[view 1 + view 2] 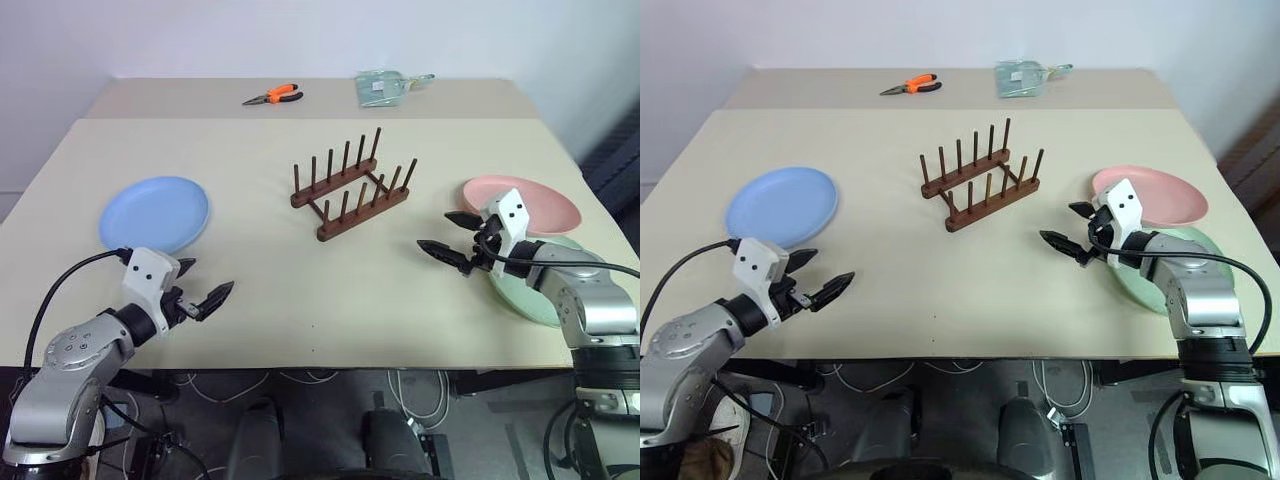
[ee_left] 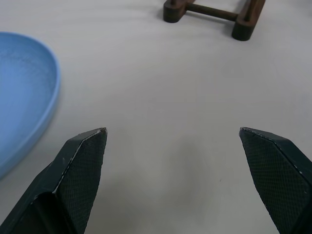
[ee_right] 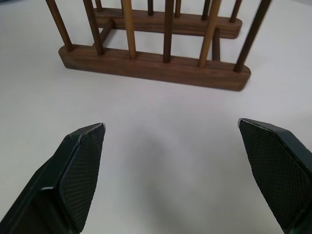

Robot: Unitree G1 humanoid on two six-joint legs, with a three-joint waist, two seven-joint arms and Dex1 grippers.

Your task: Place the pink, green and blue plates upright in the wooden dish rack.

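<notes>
The wooden dish rack (image 1: pixel 351 188) stands empty in the middle of the table, its pegs upright. The blue plate (image 1: pixel 154 214) lies flat at the left. At the right the pink plate (image 1: pixel 525 203) lies flat, its near edge over the green plate (image 1: pixel 520 290), which my right arm partly hides. My left gripper (image 1: pixel 204 283) hovers open near the table's front edge, just in front of the blue plate (image 2: pixel 22 92). My right gripper (image 1: pixel 452 235) is open, left of the pink and green plates, pointing toward the rack (image 3: pixel 151 68). Nothing is between either pair of fingers.
Orange-handled pliers (image 1: pixel 273 96) and a clear bag (image 1: pixel 382 87) lie on the far table section. The beige tabletop (image 1: pixel 330 290) has open room between rack and front edge. Cables hang below the table's front edge.
</notes>
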